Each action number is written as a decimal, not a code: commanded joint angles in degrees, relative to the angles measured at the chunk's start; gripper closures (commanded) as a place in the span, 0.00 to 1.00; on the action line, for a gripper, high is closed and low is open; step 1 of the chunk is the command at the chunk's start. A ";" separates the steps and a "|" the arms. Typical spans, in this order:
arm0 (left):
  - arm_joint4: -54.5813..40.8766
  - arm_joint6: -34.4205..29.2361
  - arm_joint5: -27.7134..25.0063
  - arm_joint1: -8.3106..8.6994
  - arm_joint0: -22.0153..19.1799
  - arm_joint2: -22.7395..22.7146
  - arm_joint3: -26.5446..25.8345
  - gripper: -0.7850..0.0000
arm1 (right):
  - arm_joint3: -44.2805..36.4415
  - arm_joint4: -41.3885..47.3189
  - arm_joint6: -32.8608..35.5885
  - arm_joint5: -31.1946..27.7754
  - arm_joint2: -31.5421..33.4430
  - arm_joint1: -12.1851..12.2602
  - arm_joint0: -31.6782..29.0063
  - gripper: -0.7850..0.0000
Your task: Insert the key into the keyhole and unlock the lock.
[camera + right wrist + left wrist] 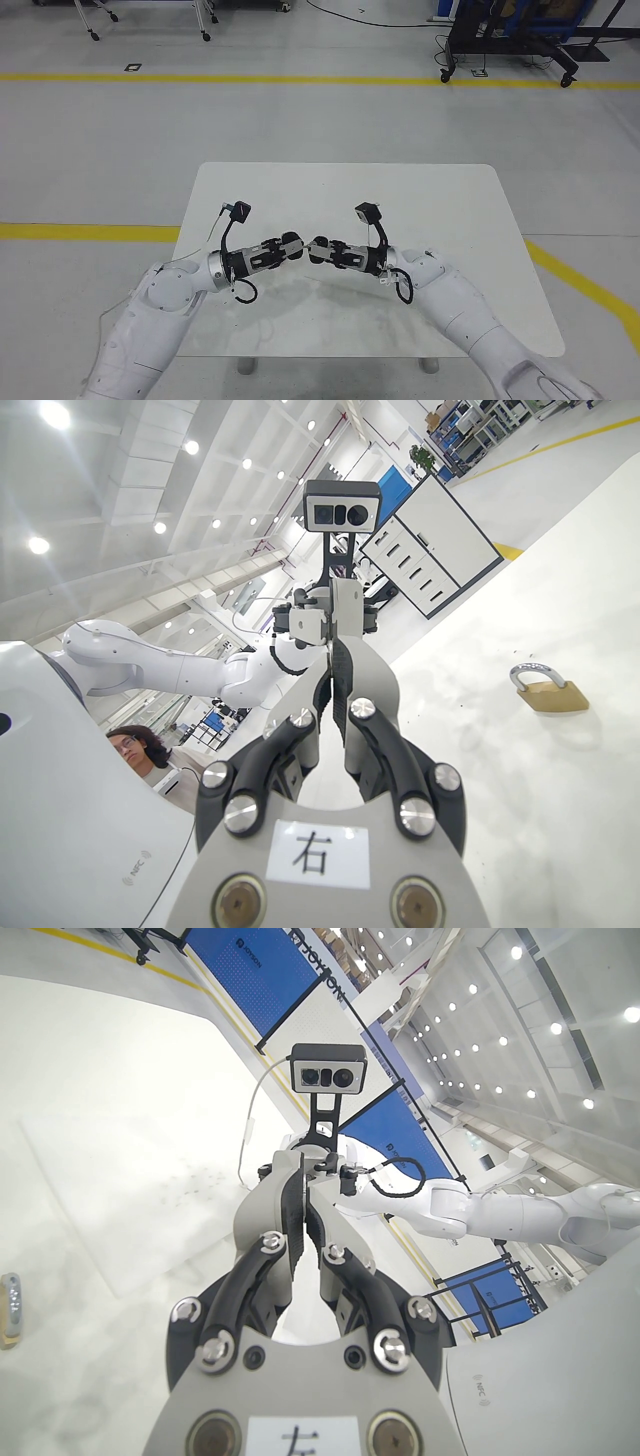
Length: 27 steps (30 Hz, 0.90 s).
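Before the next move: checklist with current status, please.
1. Padlock lying free on the table: ok.
2. Padlock steadied by a gripper: not ok, neither touches it.
3. Left gripper shut: ok.
4. Right gripper shut: ok.
5. Key held in a grip: cannot tell.
6. Room between the two grippers: not ok, their tips meet or nearly so above the table.

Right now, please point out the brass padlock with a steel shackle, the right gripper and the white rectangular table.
Brass padlock [554, 697]: right wrist view, on its brass body.
Right gripper [333, 650]: right wrist view, midway between its fingertips.
White table [420, 200]: top view, on its bare top.
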 commanded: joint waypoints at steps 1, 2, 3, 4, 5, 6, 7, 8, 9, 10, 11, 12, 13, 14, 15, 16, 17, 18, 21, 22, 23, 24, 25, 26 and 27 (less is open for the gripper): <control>0.60 0.41 -0.07 0.06 0.09 -0.05 -0.17 1.00 | -0.03 -0.09 0.00 0.00 0.20 -0.01 -0.07 0.65; 0.68 0.67 -0.11 0.08 0.19 -0.06 -0.24 1.00 | -0.10 -0.24 0.00 0.00 0.42 0.02 -0.11 0.00; 0.71 0.83 -0.10 0.12 0.26 -0.11 -0.29 1.00 | -0.32 -0.29 0.00 0.00 0.64 0.05 -0.22 0.00; 0.53 1.04 -0.15 0.15 0.32 -0.21 -0.30 1.00 | -0.56 -0.13 0.00 0.00 0.96 0.11 -0.38 0.00; 0.13 1.22 -0.12 0.18 0.37 -0.34 -0.23 1.00 | -0.72 0.17 -0.04 0.00 1.21 0.13 -0.43 0.00; -0.30 1.20 -0.06 0.23 0.36 -0.50 -0.17 1.00 | -0.72 0.17 -0.04 0.00 1.21 0.13 -0.43 0.00; -0.83 1.18 0.05 0.28 0.32 -0.72 -0.04 1.00 | -0.72 0.17 -0.04 0.00 1.21 0.13 -0.43 0.00; -1.37 1.05 0.22 0.33 0.27 -0.92 0.05 1.00 | -0.72 0.17 -0.04 0.00 1.21 0.13 -0.43 0.00; -1.76 0.87 0.22 0.40 0.17 -1.15 0.10 1.00 | -0.72 0.17 -0.04 0.00 1.21 0.13 -0.43 0.00; -2.04 0.68 0.25 0.45 0.11 -1.31 0.18 1.00 | -0.72 0.17 -0.04 0.00 1.21 0.13 -0.43 0.00; -2.19 0.59 0.24 0.50 0.07 -1.43 0.21 1.00 | -0.72 0.17 -0.04 0.00 1.21 0.13 -0.43 0.00; -2.13 0.58 0.17 0.54 0.05 -1.50 0.23 1.00 | -0.72 0.17 -0.04 0.00 1.21 0.13 -0.43 0.00; -1.89 0.62 0.11 0.58 0.04 -1.54 0.20 1.00 | -0.72 0.17 -0.04 0.00 1.21 0.13 -0.43 0.00; -1.36 0.66 -0.06 0.61 0.03 -1.50 0.10 1.00 | -0.72 0.17 -0.04 0.00 1.21 0.13 -0.43 0.00; -0.81 0.70 -0.23 0.64 0.03 -1.45 0.02 1.00 | -0.72 0.17 -0.04 0.00 1.21 0.13 -0.43 0.00; -0.39 0.69 -0.30 0.68 0.04 -1.41 -0.01 1.00 | -0.90 -0.01 -0.05 0.28 1.14 0.13 -0.51 0.00; 0.18 0.63 -0.27 0.73 0.04 -1.40 -0.04 1.00 | -1.80 -0.55 0.72 1.22 0.71 0.17 -0.66 0.00; 0.51 0.49 -0.28 0.76 0.07 -1.32 -0.14 1.00 | -2.13 -0.41 1.34 1.88 0.76 0.30 -0.63 0.00; 1.06 -0.80 0.05 0.93 -0.21 -1.18 -0.27 1.00 | -2.96 -3.27 3.41 3.41 0.94 1.04 -0.26 0.00; 1.03 -1.39 0.09 0.98 -0.31 -1.07 -0.29 1.00 | -3.32 -3.23 3.53 3.53 1.04 1.27 -0.54 0.00; 1.12 -2.11 0.12 1.05 -0.48 -0.96 -0.29 1.00 | -3.51 -3.69 3.88 3.89 1.14 1.55 -0.57 0.16; 1.37 -2.67 0.12 1.11 -0.66 -0.89 -0.26 1.00 | -3.67 -3.86 3.99 3.99 1.36 1.81 -0.62 0.40; 1.50 -3.21 0.17 1.16 -0.75 -0.70 -0.23 1.00 | -3.80 -3.82 4.05 4.05 1.54 2.06 -0.71 0.52; 1.66 -3.79 0.22 1.20 -0.87 -0.50 -0.19 1.00 | -3.90 -3.67 4.17 4.17 1.68 2.28 -0.81 0.57; 1.92 -4.10 0.08 1.24 -1.00 -0.37 -0.18 1.00 | -3.99 -3.51 4.31 4.31 1.78 2.48 -0.83 0.59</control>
